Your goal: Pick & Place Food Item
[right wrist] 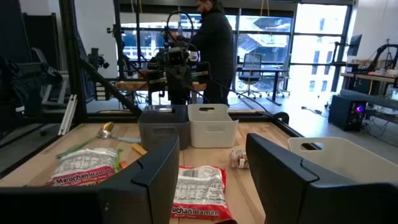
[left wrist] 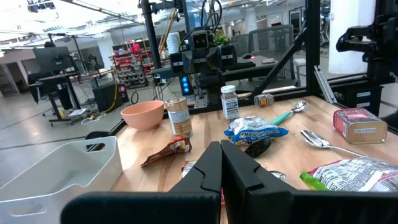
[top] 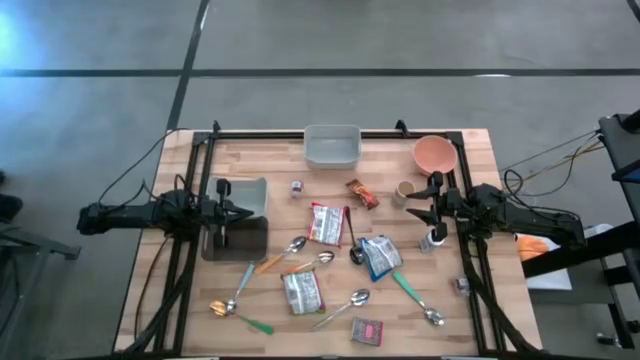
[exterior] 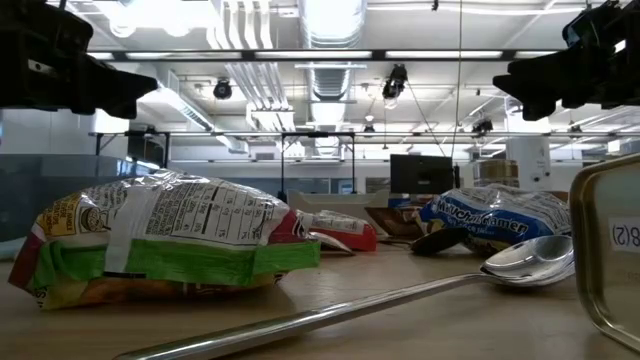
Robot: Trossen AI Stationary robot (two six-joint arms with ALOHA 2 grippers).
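the left gripper sits at the left of the high view over the grey bin, its fingers pressed together with nothing between them. the right gripper hangs at the right of that view, between the pink bowl and a small bottle, its two fingers parted about halfway around empty air, touching nothing. the food items lie untouched across the middle of the wooden table: a white ramen packet at centre, a blue packet just right of it, a green-banded packet lower down, a small brown snack above them. a clear container stands at the top centre edge.
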